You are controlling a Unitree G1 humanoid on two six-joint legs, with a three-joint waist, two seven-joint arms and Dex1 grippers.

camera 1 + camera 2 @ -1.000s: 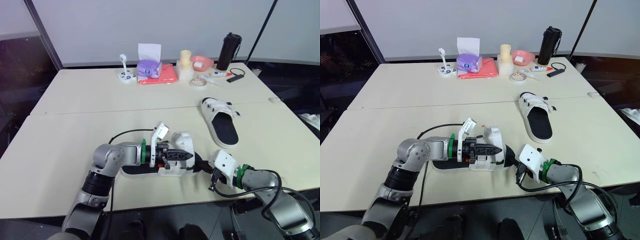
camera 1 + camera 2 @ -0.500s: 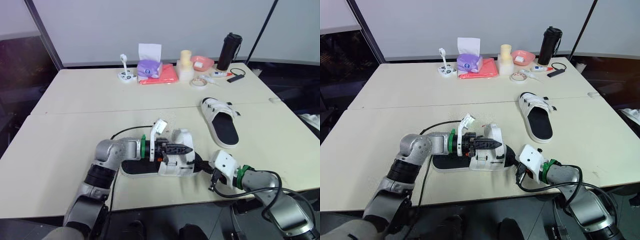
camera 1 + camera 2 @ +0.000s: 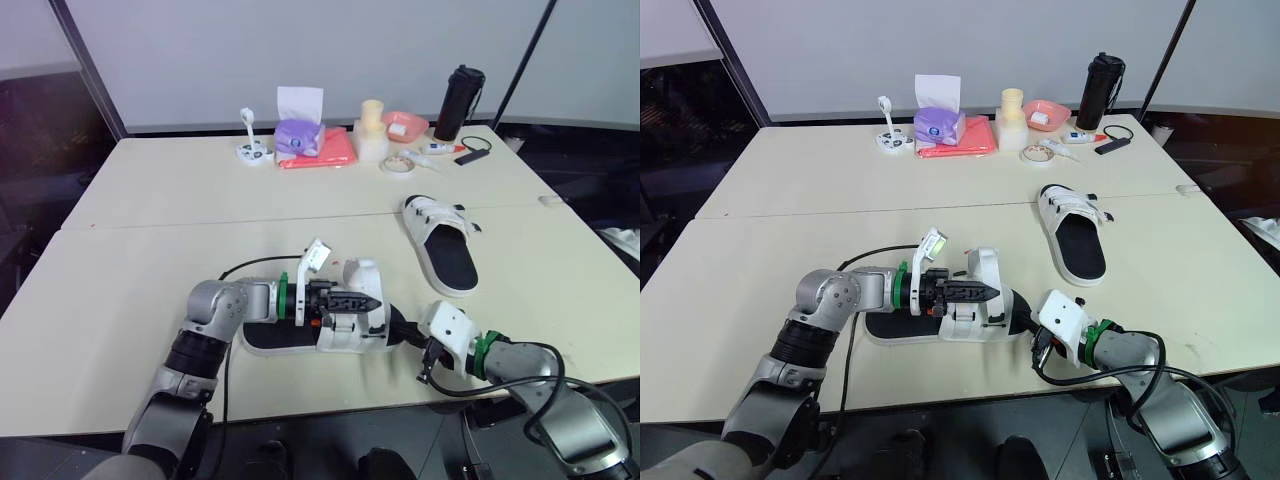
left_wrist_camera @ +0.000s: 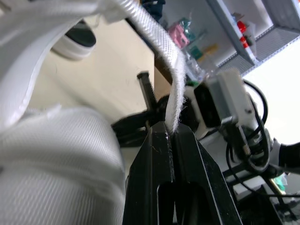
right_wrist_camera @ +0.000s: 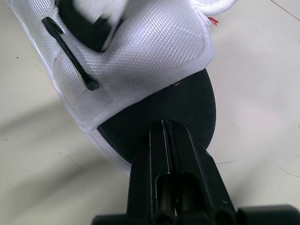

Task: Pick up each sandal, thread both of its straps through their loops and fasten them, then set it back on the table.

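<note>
As I see it, table (image 3: 150, 230): pale, two joined tops, grey wall (image 3: 200, 60) behind.
Left gripper (image 4: 169, 131): clamped on white strap (image 4: 176, 79).
Right gripper (image 5: 164, 125): closed against near sandal (image 3: 365, 330), lying on table.

The sandal (image 5: 140, 56) has a white woven-mesh cloth upper and a matt black sole; its strap (image 4: 171, 65) is ribbed webbing.

My left gripper (image 3: 372, 300), lower centre, reaches rightward, fingers pinched on the strap (image 4: 176, 86); my right gripper (image 3: 402, 330), lower right, points leftward, fingers closed.
</note>
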